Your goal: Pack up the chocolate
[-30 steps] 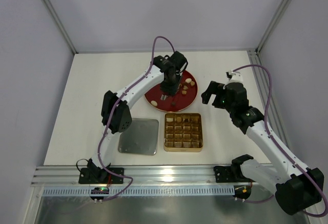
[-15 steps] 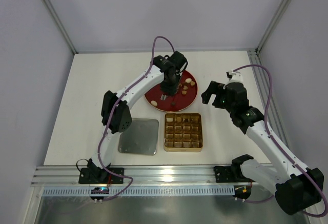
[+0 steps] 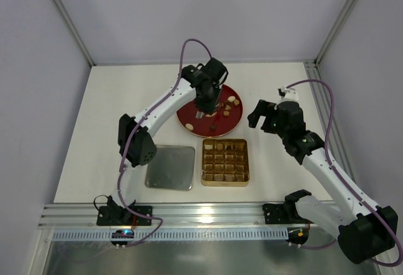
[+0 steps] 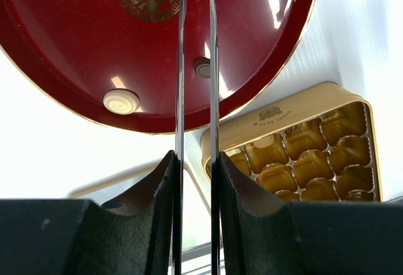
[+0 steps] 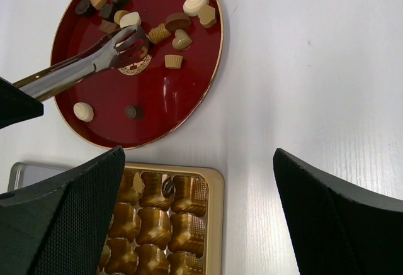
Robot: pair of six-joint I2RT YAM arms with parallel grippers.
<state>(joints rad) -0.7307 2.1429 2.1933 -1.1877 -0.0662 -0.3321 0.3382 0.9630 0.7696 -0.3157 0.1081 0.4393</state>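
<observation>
Left gripper (image 4: 195, 162) is clenched on thin silver metal tongs (image 5: 94, 61), tips over the round red plate (image 5: 182, 92) where the small brown and cream chocolate pieces (image 5: 195, 3) sit (mostly bunched toward one edge); right gripper (image 5: 198, 155) hangs spread wide near the plate

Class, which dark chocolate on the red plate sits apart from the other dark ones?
The small round dark piece near the gold tin; the others cluster at the plate's far side.
</observation>
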